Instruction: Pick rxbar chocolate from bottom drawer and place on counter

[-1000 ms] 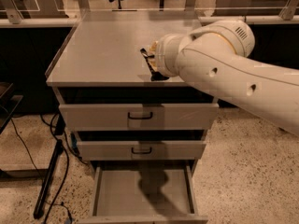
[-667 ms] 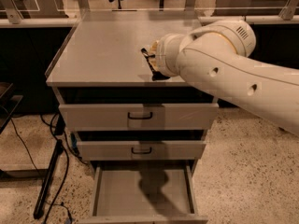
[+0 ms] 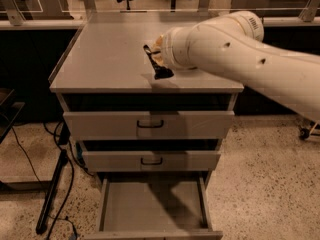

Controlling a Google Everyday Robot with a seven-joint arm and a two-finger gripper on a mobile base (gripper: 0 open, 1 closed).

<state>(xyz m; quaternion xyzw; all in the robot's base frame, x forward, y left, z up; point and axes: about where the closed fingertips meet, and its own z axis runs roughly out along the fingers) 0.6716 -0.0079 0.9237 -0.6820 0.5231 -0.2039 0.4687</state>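
Little has changed over the last second. My gripper [image 3: 156,64] was over the front-centre of the desk [image 3: 100,59] then and is in the same place now. My arm [image 3: 240,49] has shifted only slightly toward the rear left, and I register no descent and no retreat.

Implication for the task:
1. The bottom drawer [image 3: 106,209] stands pulled out. Its plain grey floor carries only my shadow, and no wrapper is visible in it.
2. The two upper drawers [image 3: 150,125] are closed.
3. In my judgement the carry from drawer to desk is still under way, with lowering, release and withdrawal to come.

State of the jaws: I cannot tell. My white wrist housing covers most of them, and a dark slanted member shows beneath it.

Task item: the rxbar chocolate [image 3: 163,74] appears as a small, flat, dark shape at the lower tip of the gripper. It hangs near the front edge of the desk, above the top drawer, and sits tilted with one end lower. No print can be read on it.

It does not rest on the desk but is still held clear above it. I cannot separate the wrapper from the gripper parts with certainty. Being thin and light, it should settle flat once freed.
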